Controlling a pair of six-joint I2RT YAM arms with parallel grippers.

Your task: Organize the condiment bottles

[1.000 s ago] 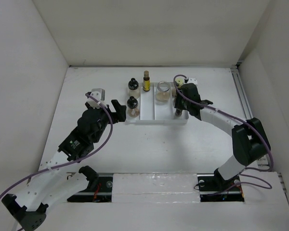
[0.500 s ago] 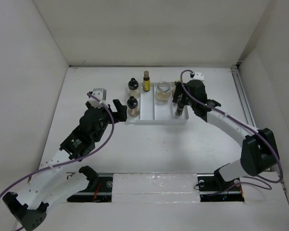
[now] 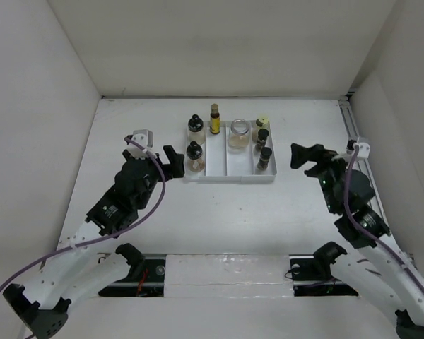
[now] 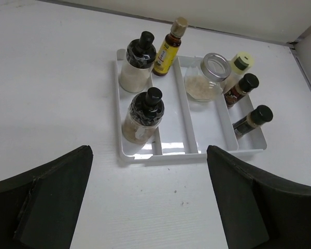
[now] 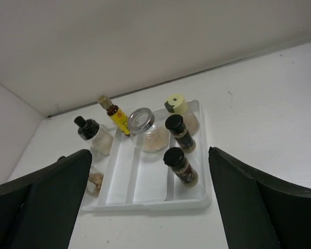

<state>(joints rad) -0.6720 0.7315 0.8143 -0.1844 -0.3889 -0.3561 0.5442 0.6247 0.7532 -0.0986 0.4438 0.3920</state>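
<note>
Left gripper (image 3: 172,161): fingers wide apart, holding nothing, just beside the left near corner of the tray (image 3: 230,178).
Right gripper (image 3: 297,157): fingers wide apart, empty, facing the tray's right side but apart from it, over the white surface (image 3: 127,120).
Leftmost compartment: 2 black-capped round jars (image 3: 193,152), upright, 1 behind the other.
Far edge: slim yellow-amber bottle (image 3: 215,119), with the clear glass jar (image 3: 239,134) to its right.
Rightmost compartment: pale-capped bottle (image 3: 261,121), then 2 dark bottles (image 3: 266,157), in a row.
</note>
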